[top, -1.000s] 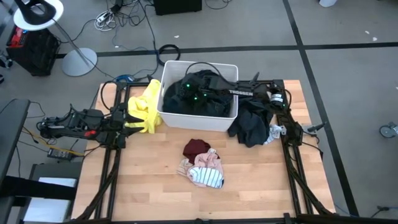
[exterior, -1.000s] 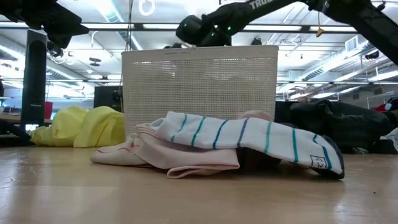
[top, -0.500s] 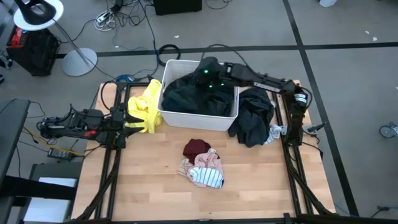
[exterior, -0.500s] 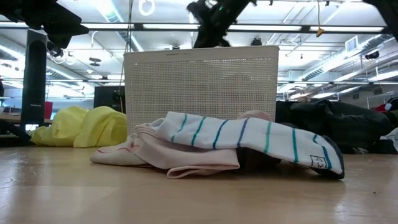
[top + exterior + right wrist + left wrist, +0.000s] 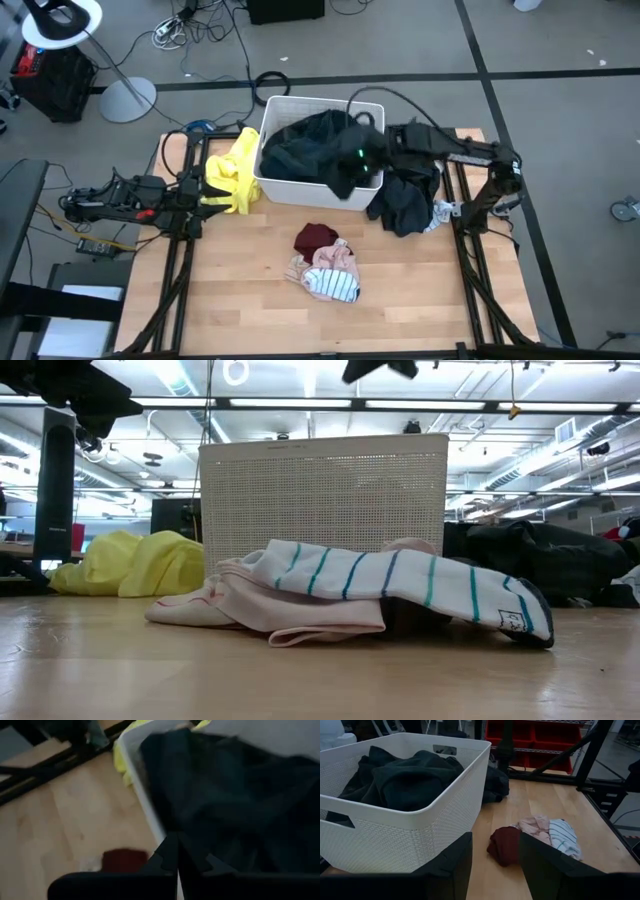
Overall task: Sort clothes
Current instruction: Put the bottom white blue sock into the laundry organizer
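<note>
Now the dark garment (image 5: 335, 160) stays piled inside the bin (image 5: 275, 190), while the right gripper is over the bin's front-right rim. Half a second ago the same cloth lay wholly within the walls, with the right gripper (image 5: 362, 152) over the bin's back edge; one second ago that gripper was lower, amid the cloth. The right gripper has since swung toward the right rim and carries nothing with it, fingers pressed together above the fabric, as the right wrist view shows cloth beyond the fingertips. Judged from this, the empty right gripper is leaving the bin, probably bound for the maroon and pink pieces on the table.

The yellow garment (image 5: 232, 170) lies against the bin's left wall. The maroon piece (image 5: 315, 237) and the pink and striped pieces (image 5: 328, 275) lie together on the table (image 5: 230, 300), well apart from the right gripper. The left gripper (image 5: 492, 870) waits at the table's left edge, fingers spread.
</note>
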{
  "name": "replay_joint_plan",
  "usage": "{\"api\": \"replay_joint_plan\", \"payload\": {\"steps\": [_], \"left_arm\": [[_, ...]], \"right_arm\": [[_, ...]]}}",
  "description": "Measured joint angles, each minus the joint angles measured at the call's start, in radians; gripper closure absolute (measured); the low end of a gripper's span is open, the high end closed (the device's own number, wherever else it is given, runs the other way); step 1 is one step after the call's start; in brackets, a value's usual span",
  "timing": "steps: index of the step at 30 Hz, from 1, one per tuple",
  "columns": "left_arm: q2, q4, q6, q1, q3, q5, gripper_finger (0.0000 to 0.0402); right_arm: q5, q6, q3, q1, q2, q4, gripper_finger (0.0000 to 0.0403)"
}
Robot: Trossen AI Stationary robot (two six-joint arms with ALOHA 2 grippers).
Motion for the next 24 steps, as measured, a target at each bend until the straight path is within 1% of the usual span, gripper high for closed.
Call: {"api": "replay_joint_plan", "payload": {"steps": [6,9,11,14,18,21,24], "left_arm": [[0.000,0.000,0.000,0.000,0.000,0.000,0.0238],[0.000,0.001,0.000,0.000,0.000,0.000,0.0238],[0.000,0.000,0.000,0.000,0.000,0.000,0.0238],[0.000,0.000,0.000,0.000,0.000,0.000,0.0238],[0.000,0.000,0.000,0.000,0.000,0.000,0.0238],[0.000,0.000,0.000,0.000,0.000,-0.001,0.0238],[0.000,0.000,0.000,0.000,0.000,-0.001,0.0238]], "right_arm": [[0.061,0.141,-0.001,0.176,0.010,-0.068,0.0402],[0.074,0.221,-0.046,0.245,0.009,-0.018,0.0397],[0.082,0.292,-0.074,0.281,0.011,-0.017,0.0393],[0.113,0.430,-0.134,0.321,0.009,-0.009,0.0385],[0.112,0.602,-0.244,0.359,0.013,-0.002,0.0372],[0.080,0.660,-0.333,0.378,0.010,0.054,0.0356],[0.036,0.668,-0.404,0.390,0.012,0.116,0.0334]]}}
